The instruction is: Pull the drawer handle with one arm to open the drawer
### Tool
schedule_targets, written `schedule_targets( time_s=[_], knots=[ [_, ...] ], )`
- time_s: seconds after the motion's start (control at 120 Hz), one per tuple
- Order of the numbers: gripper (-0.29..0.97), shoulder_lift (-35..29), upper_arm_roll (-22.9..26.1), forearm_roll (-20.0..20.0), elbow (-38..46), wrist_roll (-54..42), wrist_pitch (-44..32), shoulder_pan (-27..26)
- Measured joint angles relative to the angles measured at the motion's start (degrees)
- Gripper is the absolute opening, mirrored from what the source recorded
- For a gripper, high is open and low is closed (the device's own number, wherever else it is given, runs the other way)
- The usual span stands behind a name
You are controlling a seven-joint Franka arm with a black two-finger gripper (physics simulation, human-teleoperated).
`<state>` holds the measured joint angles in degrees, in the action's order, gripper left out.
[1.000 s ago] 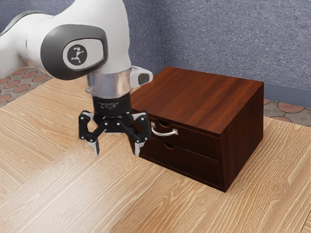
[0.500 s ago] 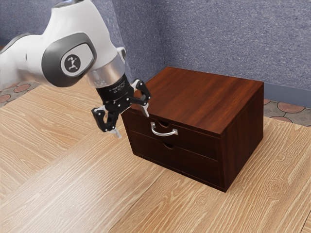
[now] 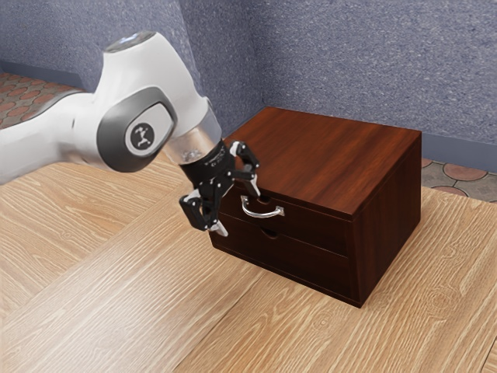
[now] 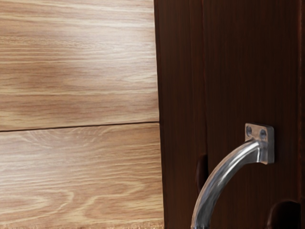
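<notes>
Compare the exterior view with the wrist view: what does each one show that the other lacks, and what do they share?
Exterior view adds: the white arm, the open gripper, the cabinet's top and the lower drawer. Wrist view adds: the mounting plate with two screw holes. Both: the silver handle, the upper drawer's front, the wooden table.

the cabinet [image 3: 326, 155] stands on the table [image 3: 116, 311]; the handle [image 3: 260, 208] is on its upper drawer [image 3: 311, 221], with the gripper [image 3: 238, 210] seemingly just beside it, toward the exterior view's left.
</notes>
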<state>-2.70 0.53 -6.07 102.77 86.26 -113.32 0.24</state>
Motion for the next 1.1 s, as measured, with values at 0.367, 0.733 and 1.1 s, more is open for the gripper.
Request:
schedule_targets(
  time_s=[0.367, 0.733, 1.1],
  knots=[
    [0.68, -1.09, 0.0, -0.41, 4.24, 2.87, -3.33, 0.47],
    [0.68, -2.02, 0.0, -0.48, 5.55, 4.35, -4.15, 0.19],
    [0.27, -2.41, 0.02, -0.43, 6.86, 5.16, -4.25, 0.12]
  ],
)
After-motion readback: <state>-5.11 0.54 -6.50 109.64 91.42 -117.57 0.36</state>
